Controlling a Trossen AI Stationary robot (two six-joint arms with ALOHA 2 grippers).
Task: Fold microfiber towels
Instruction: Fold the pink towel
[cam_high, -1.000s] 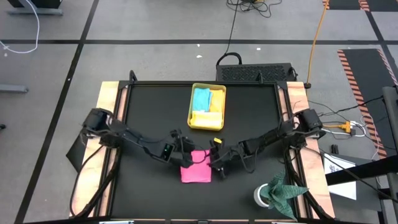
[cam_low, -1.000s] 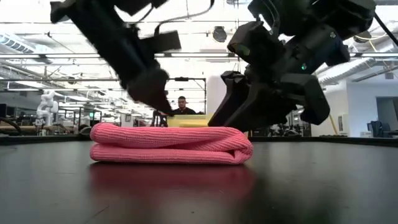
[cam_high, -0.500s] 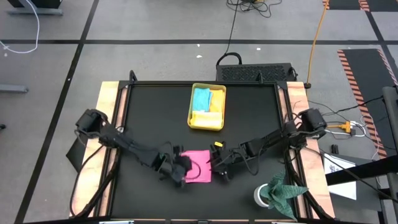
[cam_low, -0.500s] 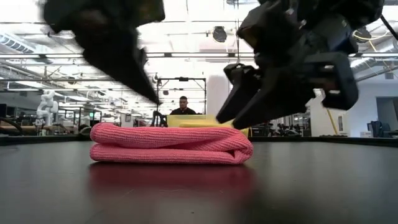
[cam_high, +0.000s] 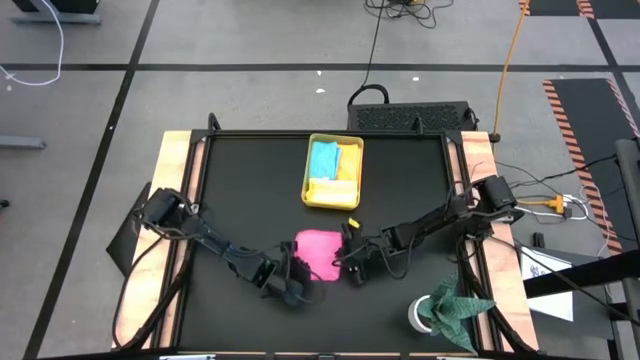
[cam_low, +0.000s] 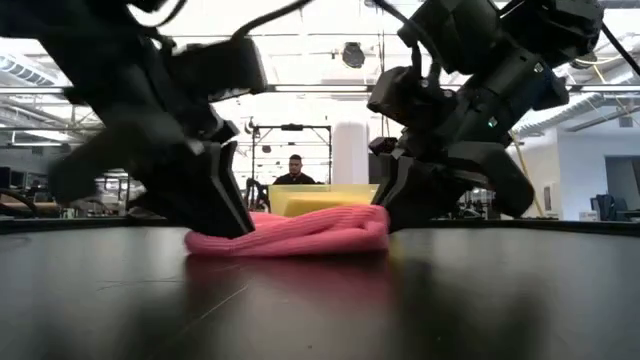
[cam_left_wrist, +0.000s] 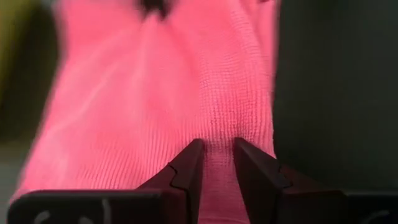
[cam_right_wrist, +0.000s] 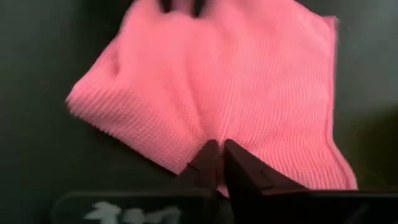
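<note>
From the high view, the pink towel (cam_high: 320, 252) lies on the black desk (cam_high: 230, 180) in the lower middle of the frame, below the yellow tray (cam_high: 333, 172), which sits in the upper middle and holds a light blue towel (cam_high: 323, 158) beside a yellow towel (cam_high: 347, 163). The left tool (cam_high: 290, 281) reaches the pink towel's lower left edge, and the right tool (cam_high: 345, 262) meets its right edge; a green plant in a white pot stands at the lower right corner of the desk. In the low view the pink towel (cam_low: 300, 230) sits bunched in the middle of the frame, the left tool (cam_low: 215, 205) pressing at its left end and the right tool (cam_low: 395, 205) at its right end, with the yellow tray (cam_low: 325, 198) behind it and a person (cam_low: 294, 172) far off in the room. The left wrist view shows the left tool (cam_left_wrist: 216, 165) closed on a ridge of the pink towel (cam_left_wrist: 155, 93), fabric pinched between its dark fingers (cam_left_wrist: 189, 171). The right wrist view shows the right tool (cam_right_wrist: 219, 158) nipped onto the near edge of the pink towel (cam_right_wrist: 236, 93), its fingers (cam_right_wrist: 239, 168) almost together
</note>
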